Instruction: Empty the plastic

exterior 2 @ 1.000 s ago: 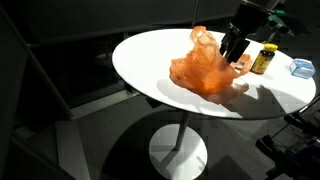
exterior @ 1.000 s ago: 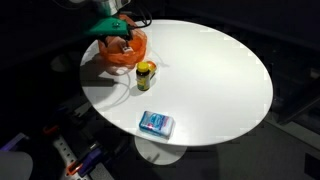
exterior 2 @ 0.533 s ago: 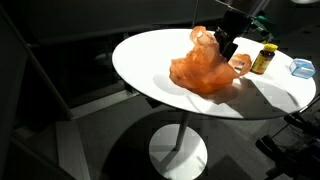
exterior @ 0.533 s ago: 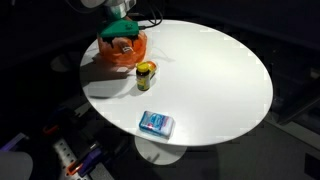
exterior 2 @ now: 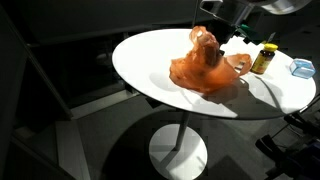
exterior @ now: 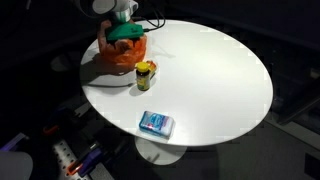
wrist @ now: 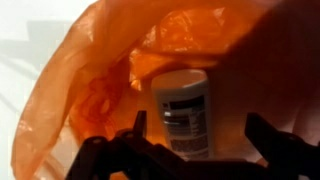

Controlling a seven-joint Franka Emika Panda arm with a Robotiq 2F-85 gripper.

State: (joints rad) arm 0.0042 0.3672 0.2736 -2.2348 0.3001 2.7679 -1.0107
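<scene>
Fingers [wrist: 133, 142] of the gripper [wrist: 200, 138] stand spread wide in the wrist view, one at 7 o'clock and one at 5 o'clock. A white labelled container [wrist: 184, 112] stands upright between them, and whether either finger touches it cannot be told. Around both sits the orange plastic bag [wrist: 70, 95], its mouth open and its crumpled film catching bright light. In both exterior views the gripper [exterior: 125, 31] hangs over the bag [exterior: 121, 54], which lies near the 10 o'clock edge of the round white table [exterior: 215, 75]. A small yellow-topped jar [exterior: 145, 74] stands just beside the bag at its 4 o'clock, and a blue packet [exterior: 156, 123] lies well apart near the 6 o'clock rim. In an exterior view the bag [exterior 2: 205, 68] slumps in a loose heap, and the table rests on a single pale pedestal [exterior 2: 180, 152]. The room around it is dark, with black floor and walls.
</scene>
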